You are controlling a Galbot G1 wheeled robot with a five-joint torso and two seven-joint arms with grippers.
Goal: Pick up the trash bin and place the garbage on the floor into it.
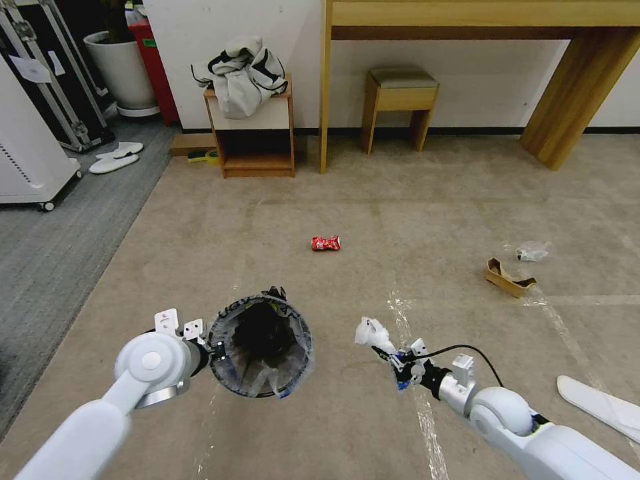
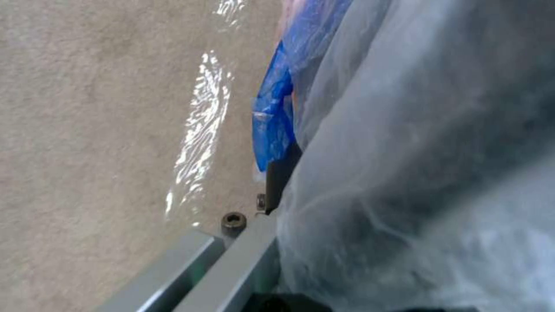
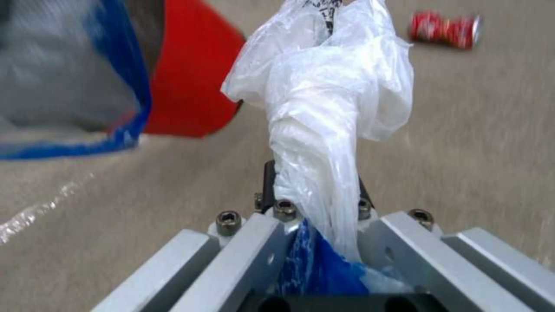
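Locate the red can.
Head view: the red can lies on the floor at centre, beyond the trash bin held by the left gripper.

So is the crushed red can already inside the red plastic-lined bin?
No, the crushed red can lies on the beige carpet, beyond the red plastic-lined bin.

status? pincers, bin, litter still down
Left pincer clamped on trash bin rim, bin aloft. Right pincer shut on crumpled white plastic, beside the bin. Crushed can, cardboard, clear bottle on floor. Nothing in the way.
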